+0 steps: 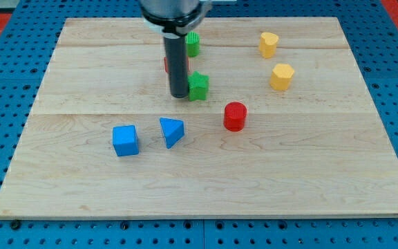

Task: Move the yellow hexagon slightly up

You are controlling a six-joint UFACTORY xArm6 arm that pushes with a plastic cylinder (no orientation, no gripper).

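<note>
The yellow hexagon (282, 76) sits on the wooden board (206, 187) at the view's upper right. A second yellow block (268, 44), rounded on one side, lies just above it. My tip (179, 95) stands near the board's upper middle, touching or almost touching the left side of a green star block (199, 86). The tip is far to the left of the yellow hexagon and a little lower in the view.
A green block (193, 44) shows partly behind the rod, and a red block (166, 64) peeks out at the rod's left. A red cylinder (235, 115) sits right of centre. A blue cube (125, 140) and a blue triangular block (172, 131) lie at lower left.
</note>
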